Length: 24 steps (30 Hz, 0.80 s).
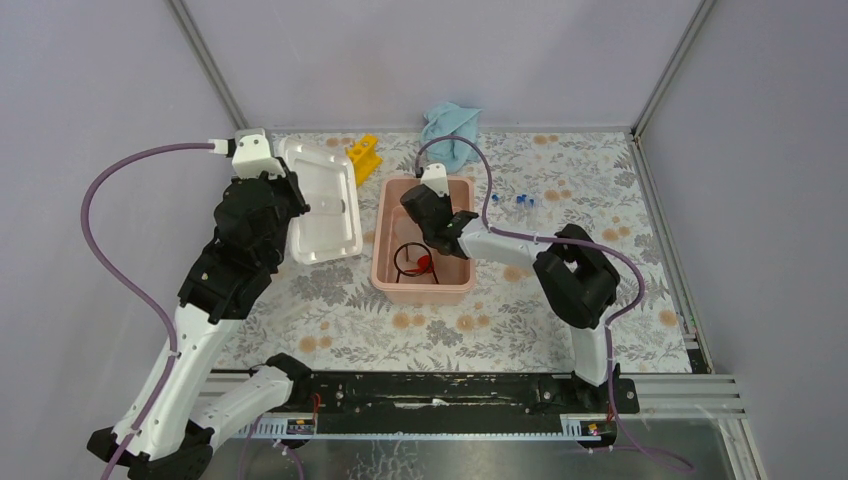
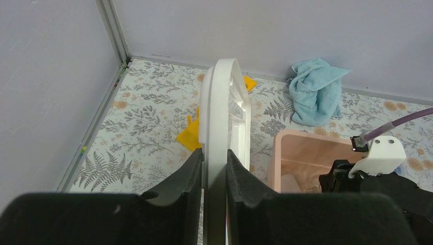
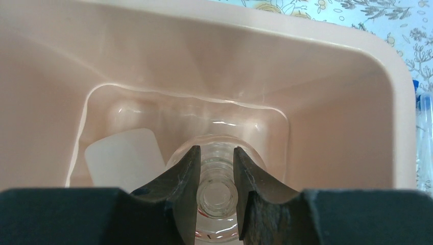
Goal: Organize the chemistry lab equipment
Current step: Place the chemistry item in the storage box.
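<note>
My R pincer (image 3: pixel 216 153) grips clear vessel (image 3: pixel 217 204) by neck, pink bin (image 3: pixel 327 61) walls all round it; L pincer (image 2: pixel 214 155) clamps white lid (image 2: pixel 224 92). Placing, I reckon; nxt: release, lift out.

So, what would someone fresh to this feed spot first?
The pink bin mid-table, with the right gripper down inside it, clamped on the neck of a clear vessel. Left of the bin, the left gripper pinches a white lid by its edge; a blue cloth lies bunched at the back wall.
</note>
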Motion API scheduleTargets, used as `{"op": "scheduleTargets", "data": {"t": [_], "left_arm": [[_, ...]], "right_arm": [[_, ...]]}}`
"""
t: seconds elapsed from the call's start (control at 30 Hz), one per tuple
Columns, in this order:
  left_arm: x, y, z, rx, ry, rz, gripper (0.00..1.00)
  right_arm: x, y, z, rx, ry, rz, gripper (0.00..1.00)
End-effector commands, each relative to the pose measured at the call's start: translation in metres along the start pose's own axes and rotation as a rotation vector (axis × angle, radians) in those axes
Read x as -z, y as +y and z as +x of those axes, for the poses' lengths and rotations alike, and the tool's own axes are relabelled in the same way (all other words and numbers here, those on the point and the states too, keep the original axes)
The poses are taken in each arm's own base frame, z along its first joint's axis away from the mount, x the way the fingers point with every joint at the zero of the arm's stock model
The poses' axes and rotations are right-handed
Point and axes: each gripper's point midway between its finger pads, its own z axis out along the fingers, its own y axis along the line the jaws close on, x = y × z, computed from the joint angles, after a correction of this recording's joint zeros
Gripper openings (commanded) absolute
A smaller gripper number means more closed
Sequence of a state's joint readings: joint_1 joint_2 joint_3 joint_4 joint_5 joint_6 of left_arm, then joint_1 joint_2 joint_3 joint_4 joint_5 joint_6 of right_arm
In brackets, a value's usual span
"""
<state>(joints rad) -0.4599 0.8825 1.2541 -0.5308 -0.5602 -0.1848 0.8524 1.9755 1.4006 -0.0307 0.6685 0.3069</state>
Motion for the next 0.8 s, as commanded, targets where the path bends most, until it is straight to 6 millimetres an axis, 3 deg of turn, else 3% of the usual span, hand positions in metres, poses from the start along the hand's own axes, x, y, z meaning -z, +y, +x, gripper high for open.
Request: {"op": "scheduleTargets", "data": {"t": [0.0, 0.13, 0.43, 0.77], "left_arm": [[0.002, -0.004, -0.021, 0.053, -0.078, 0.021, 0.00], [0.003, -0.004, -0.021, 0.054, -0.076, 0.024, 0.00], [0.006, -0.003, -0.021, 0.059, -0.071, 0.030, 0.00], [0.008, -0.003, -0.023, 0.066, -0.074, 0.035, 0.00]], "right_arm": [[-0.008, -0.008, -0.020, -0.153, -0.072, 0.045, 0.00], [-0.012, -0.008, -0.016, -0.177, -0.067, 0.056, 0.00], [-0.016, -0.008, -0.006, -0.179, -0.046, 0.073, 0.23], [-0.014, -0.010, -0.008, -0.163, -0.042, 0.074, 0.43]]}}
